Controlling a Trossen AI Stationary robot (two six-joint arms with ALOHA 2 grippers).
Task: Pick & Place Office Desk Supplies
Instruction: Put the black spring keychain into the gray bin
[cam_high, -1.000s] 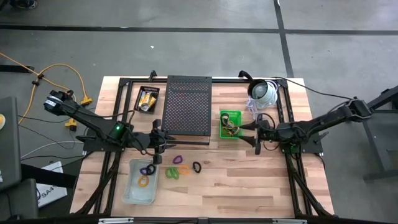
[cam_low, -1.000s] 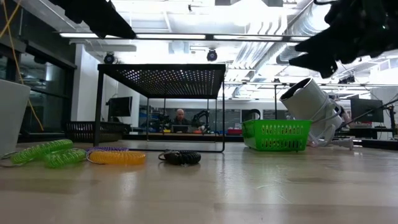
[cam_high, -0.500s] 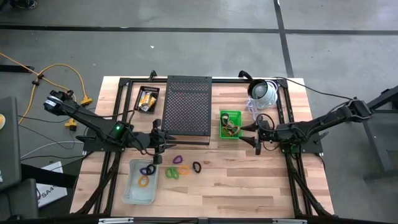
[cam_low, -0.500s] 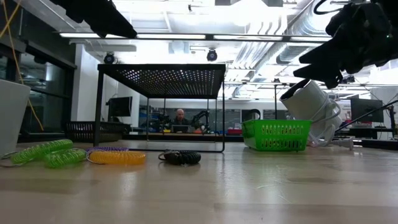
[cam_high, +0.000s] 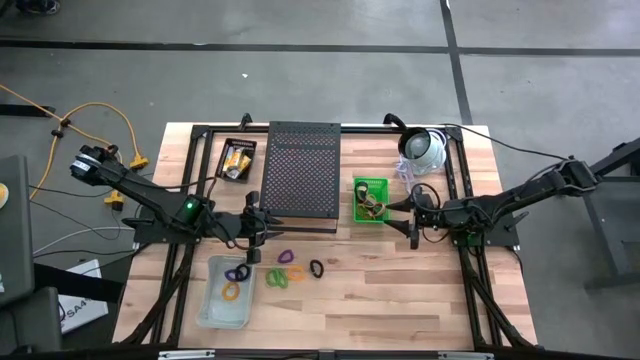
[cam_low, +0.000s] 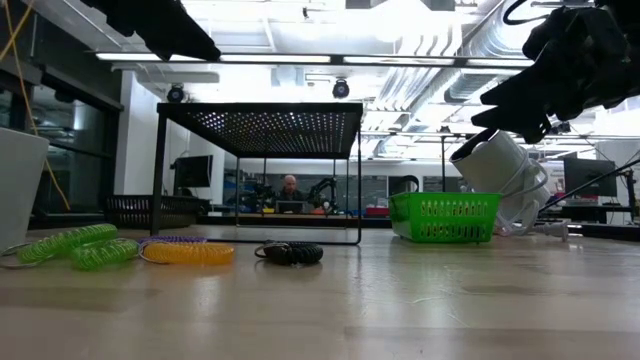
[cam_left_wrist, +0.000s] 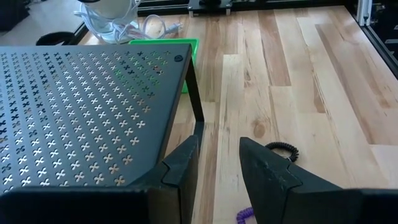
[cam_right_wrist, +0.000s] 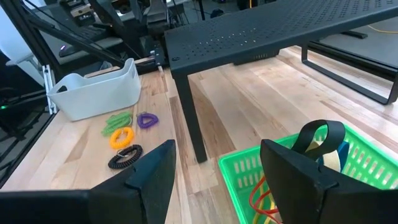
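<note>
Both hands (cam_high: 254, 229) (cam_high: 412, 217) open, empty.

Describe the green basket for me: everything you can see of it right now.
The green basket is a small rectangular bin of bright green plastic with slotted lattice walls, standing upright on the wooden table just right of the black mesh riser. It holds rubber bands, among them a wide black one and thin red ones. The right gripper hovers open at its right edge, not touching it.
</note>
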